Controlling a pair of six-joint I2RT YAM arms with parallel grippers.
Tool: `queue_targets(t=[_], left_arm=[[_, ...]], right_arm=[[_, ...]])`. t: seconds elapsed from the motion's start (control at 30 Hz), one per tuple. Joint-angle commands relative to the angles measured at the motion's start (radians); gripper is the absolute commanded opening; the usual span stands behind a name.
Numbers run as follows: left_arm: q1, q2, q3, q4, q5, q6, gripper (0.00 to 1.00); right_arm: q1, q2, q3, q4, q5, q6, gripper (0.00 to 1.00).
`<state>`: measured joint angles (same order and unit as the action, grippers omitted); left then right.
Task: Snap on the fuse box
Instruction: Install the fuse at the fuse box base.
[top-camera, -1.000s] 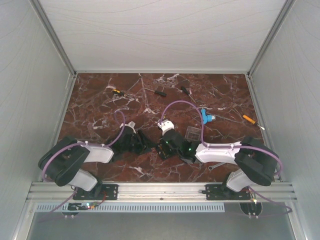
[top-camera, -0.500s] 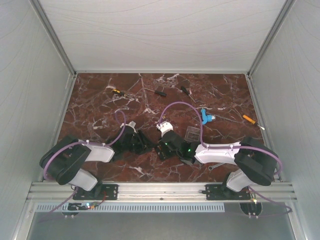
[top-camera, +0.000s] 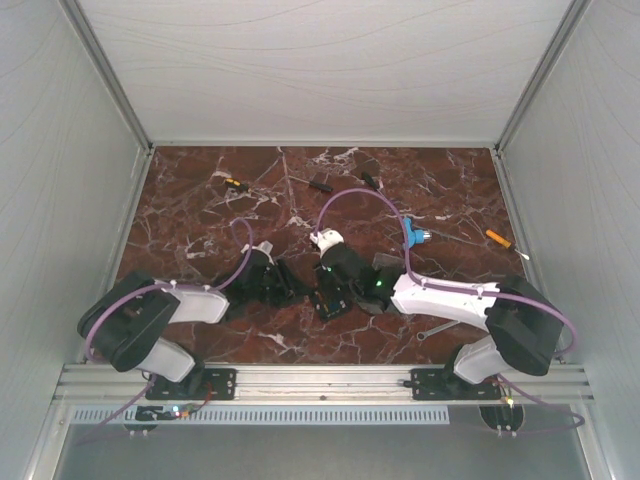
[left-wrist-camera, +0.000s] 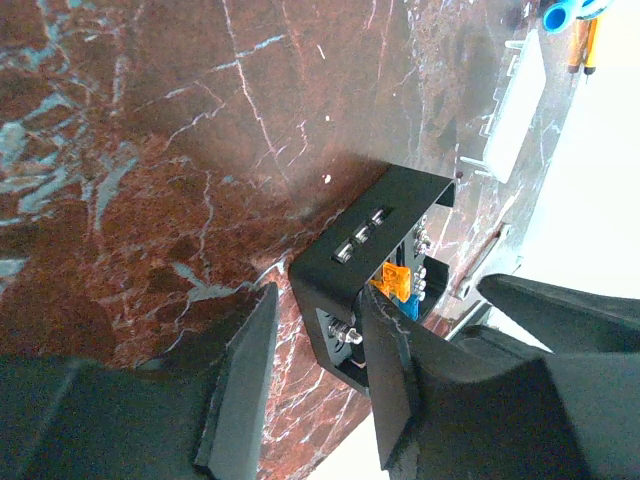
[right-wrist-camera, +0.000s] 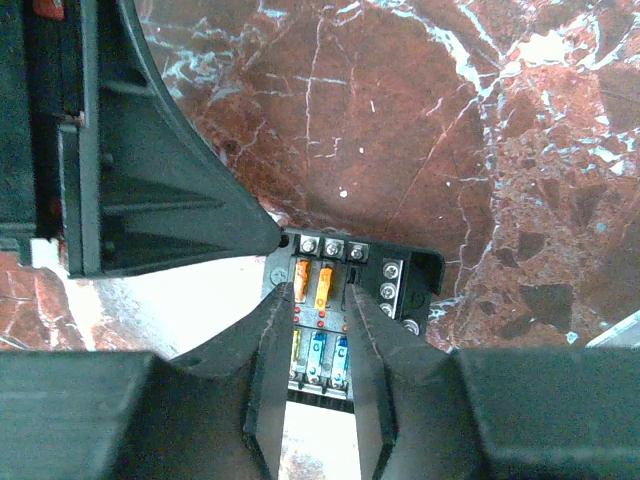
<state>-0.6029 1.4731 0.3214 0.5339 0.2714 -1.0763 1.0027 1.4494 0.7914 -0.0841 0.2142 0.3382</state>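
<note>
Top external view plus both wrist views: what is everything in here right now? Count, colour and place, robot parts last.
fuse box: one, black, orange and blue fuses showing, table centre.
clear lid: one, see-through, lying beside the box, not on it.
blue plastic piece: one, blue, right of centre.
black-handled screwdrivers: two, far middle.
yellow-and-black tool: one, far left.
orange-handled tool: one, far right.
metal tool: one, silvery, by the right arm.
table: one, dark red marble.
left gripper: black, jaws open around the box's end.
right gripper: black, jaws slightly open above the fuses.
</note>
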Motion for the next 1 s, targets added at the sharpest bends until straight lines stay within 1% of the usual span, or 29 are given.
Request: queue_targets(t=[0.0, 0.13, 0.37, 0.73, 0.97], left_arm=[[0.004, -0.028, 0.055, -0.051, -0.021, 0.057, 0.39], [0.003, -0.028, 0.074, -0.08, -0.016, 0.083, 0.39], [0.003, -0.024, 0.08, -0.087, 0.001, 0.095, 0.39], [0.002, 0.003, 0.075, -0.062, 0.025, 0.089, 0.35], [0.002, 0.009, 0.071, -0.057, 0.03, 0.085, 0.34]], right_arm=[[-0.029, 0.015, 0.091, -0.154, -0.049, 0.025, 0.23], [-0.033, 0.068, 0.157, -0.231, -0.057, 0.03, 0.19], [-0.035, 0.135, 0.221, -0.281, -0.086, 0.029, 0.17], [-0.034, 0.193, 0.262, -0.324, -0.094, 0.029, 0.12], [-0.035, 0.225, 0.277, -0.342, -0.109, 0.03, 0.06]])
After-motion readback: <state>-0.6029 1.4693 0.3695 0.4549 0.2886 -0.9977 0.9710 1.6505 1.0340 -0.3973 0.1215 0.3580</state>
